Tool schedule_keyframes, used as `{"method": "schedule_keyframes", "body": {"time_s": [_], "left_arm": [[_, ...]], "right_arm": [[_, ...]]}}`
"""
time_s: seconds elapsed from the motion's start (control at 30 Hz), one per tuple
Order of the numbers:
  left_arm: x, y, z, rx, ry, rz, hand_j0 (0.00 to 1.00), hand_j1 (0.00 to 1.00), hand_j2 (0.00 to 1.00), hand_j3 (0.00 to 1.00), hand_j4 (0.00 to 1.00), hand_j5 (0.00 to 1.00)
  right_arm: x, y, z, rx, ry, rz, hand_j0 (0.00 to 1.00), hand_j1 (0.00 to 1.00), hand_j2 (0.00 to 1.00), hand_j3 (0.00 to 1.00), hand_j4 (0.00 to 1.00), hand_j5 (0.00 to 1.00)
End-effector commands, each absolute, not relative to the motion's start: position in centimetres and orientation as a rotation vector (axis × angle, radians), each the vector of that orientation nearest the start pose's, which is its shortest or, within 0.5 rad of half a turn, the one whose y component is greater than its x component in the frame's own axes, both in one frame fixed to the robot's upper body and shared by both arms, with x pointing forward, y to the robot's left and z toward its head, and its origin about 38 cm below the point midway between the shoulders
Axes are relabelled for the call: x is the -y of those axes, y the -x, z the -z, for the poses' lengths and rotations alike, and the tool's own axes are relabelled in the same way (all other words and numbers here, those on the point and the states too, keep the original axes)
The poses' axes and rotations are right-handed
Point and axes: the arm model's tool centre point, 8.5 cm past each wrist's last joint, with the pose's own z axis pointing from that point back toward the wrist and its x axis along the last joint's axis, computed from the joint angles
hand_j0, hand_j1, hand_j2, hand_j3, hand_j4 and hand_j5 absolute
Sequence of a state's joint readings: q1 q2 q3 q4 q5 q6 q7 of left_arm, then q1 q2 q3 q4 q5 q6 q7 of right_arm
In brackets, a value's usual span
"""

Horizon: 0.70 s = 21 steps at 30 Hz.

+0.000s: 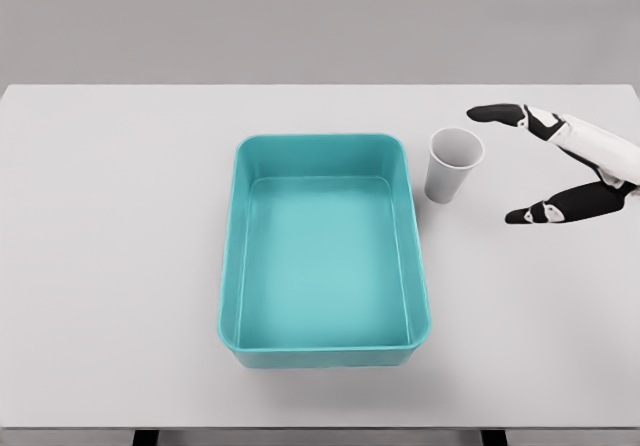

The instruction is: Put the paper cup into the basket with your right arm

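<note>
Grey wall behind, pale grey desk filling most of the head view. Near the middle, a teal rectangular basket with rounded corners and solid walls, nothing inside. Just beside its far right corner, apart from the wall by a thin gap, a white paper cup, upright, mouth open to the ceiling, wider at the rim than at the base. Entering from the right edge, the right hand, white with black fingertips, spread wide: one finger reaching out above the level of the cup's rim, the thumb lower down, pointing toward the cup. Nothing held; a clear gap between the fingertips and the cup. Left arm out of sight. Cup likely very light and thin-walled, easy to tip with a nudge and easy to crush under a hard squeeze; rolled rim probably the stiffest part. Best hold judged to be around the upper half of the wall, fingers on the far side and thumb on the near side, with gentle pressure. Smooth paper possibly slippery against hard fingertips. No brand, label or writing visible on the cup, the basket or the hand.
</note>
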State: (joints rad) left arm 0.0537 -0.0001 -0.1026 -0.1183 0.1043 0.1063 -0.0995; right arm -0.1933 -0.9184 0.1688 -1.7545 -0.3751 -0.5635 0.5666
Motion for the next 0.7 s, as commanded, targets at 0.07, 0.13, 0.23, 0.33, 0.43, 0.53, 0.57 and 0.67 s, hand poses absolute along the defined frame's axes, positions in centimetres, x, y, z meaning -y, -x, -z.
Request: {"method": "schedule_keyframes", "body": {"time_s": [0.07,0.13,0.23,0.33,0.43,0.53,0.57,0.67], "left_arm": [[-25.9,0.5,26.4,-0.042,0.025,-0.005,1.00,1.00,1.00,1.00,1.00,1.00],[-25.9,0.5,26.4,-0.043,0.025,-0.005,1.00,1.00,1.00,1.00,1.00,1.00],[-25.9,0.5,26.4,-0.042,0.025,-0.005,1.00,1.00,1.00,1.00,1.00,1.00],[-25.9,0.5,26.4,-0.042,0.025,-0.005,1.00,1.00,1.00,1.00,1.00,1.00],[-25.9,0.5,26.4,-0.042,0.025,-0.005,1.00,1.00,1.00,1.00,1.00,1.00],[-25.9,0.5,26.4,-0.042,0.025,-0.005,1.00,1.00,1.00,1.00,1.00,1.00],[-25.9,0.5,26.4,-0.042,0.025,-0.005,1.00,1.00,1.00,1.00,1.00,1.00],[-25.9,0.5,26.4,-0.042,0.025,-0.005,1.00,1.00,1.00,1.00,1.00,1.00]], "right_arm": [[33.7,-35.2,-27.5,1.930,-0.054,-1.432,1.00,1.00,1.00,1.00,1.00,1.00],[35.0,-36.2,-26.5,1.900,-0.011,-1.357,1.00,1.00,1.00,1.00,1.00,1.00],[36.9,-38.3,-24.9,1.866,-0.103,-1.018,1.00,1.00,1.00,1.00,1.00,1.00],[40.8,-40.6,-21.7,1.799,-0.159,-0.698,1.00,1.00,1.00,1.00,1.00,1.00],[42.1,-40.9,-18.1,1.692,-0.161,-0.642,1.00,1.00,1.00,1.00,1.00,1.00],[41.0,-41.3,-14.3,1.600,-0.211,-0.581,1.00,1.00,1.00,1.00,1.00,1.00],[40.5,-41.3,-13.8,1.576,-0.200,-0.616,1.00,1.00,1.00,1.00,1.00,1.00],[39.6,-42.2,-12.6,1.542,-0.173,-0.636,1.00,1.00,1.00,1.00,1.00,1.00]]}}
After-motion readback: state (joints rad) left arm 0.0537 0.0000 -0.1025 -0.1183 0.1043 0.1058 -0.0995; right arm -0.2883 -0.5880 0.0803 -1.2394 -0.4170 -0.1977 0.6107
